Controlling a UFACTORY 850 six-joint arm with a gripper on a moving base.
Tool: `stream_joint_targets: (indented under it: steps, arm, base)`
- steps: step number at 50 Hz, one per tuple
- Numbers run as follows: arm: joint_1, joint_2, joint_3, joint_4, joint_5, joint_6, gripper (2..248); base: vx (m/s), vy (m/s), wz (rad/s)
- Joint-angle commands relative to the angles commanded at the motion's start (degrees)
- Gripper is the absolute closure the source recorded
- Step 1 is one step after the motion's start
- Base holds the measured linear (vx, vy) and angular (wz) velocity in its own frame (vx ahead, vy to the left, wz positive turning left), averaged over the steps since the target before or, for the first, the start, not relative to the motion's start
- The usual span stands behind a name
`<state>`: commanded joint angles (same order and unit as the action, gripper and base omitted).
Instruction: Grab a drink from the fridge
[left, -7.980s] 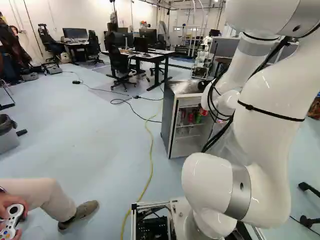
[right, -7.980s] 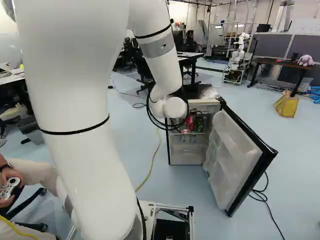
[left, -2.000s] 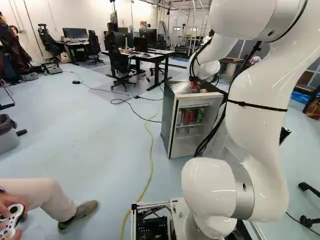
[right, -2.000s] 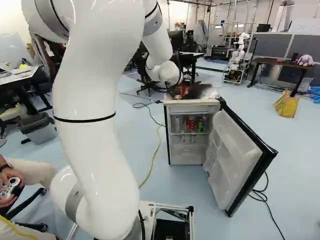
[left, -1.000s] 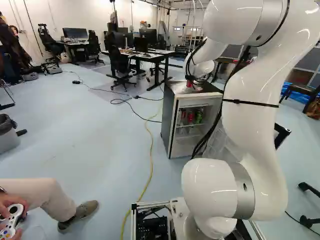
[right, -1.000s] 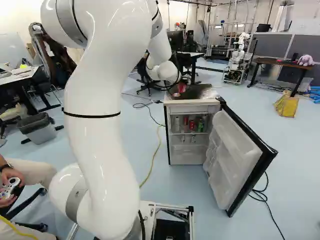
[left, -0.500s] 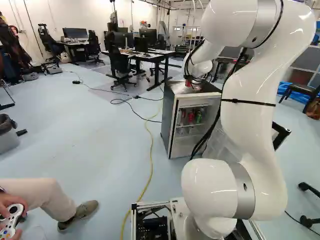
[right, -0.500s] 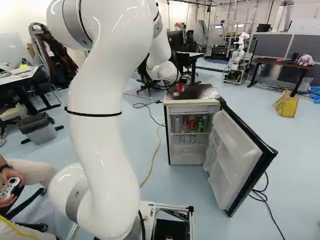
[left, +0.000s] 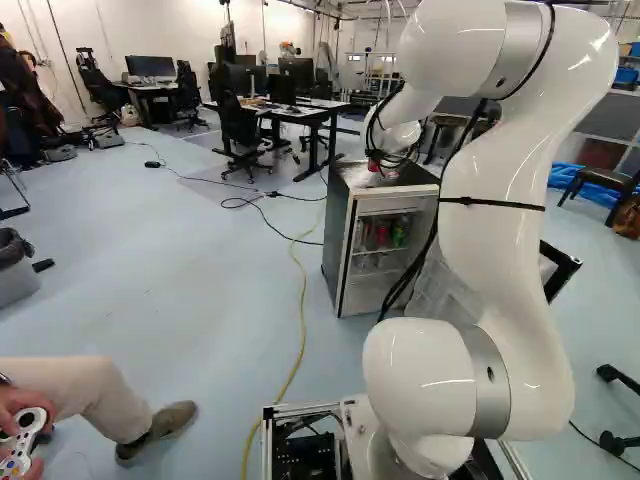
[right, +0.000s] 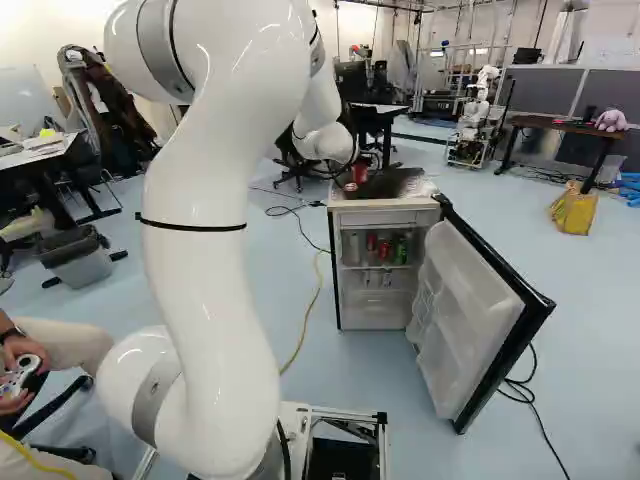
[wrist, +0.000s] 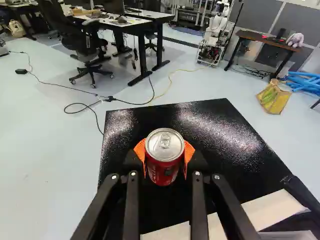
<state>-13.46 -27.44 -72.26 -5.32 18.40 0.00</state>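
the arm (right: 200, 260) arches forward, wrist above the open fridge (right: 385, 204). the pincer (right: 360, 173) clamps the red soda can (wrist: 164, 150) from two sides, over the black top. compared with eight seconds ago, the wrist has risen from the open front.

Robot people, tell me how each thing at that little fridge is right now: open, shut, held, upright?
Gripper: closed on the red can.
Red can: held upright, tab apparently unopened.
Fridge door: wide open.
Drinks inside: standing on a shelf.
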Motion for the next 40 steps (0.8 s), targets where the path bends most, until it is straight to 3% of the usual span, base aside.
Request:
stream_joint_targets:
  steps: [40]
  arm:
    - [0.62, -1.84, -2.34, 0.00, 0.00, 0.00, 157]
  base:
    - [0.000, 0.000, 0.000]
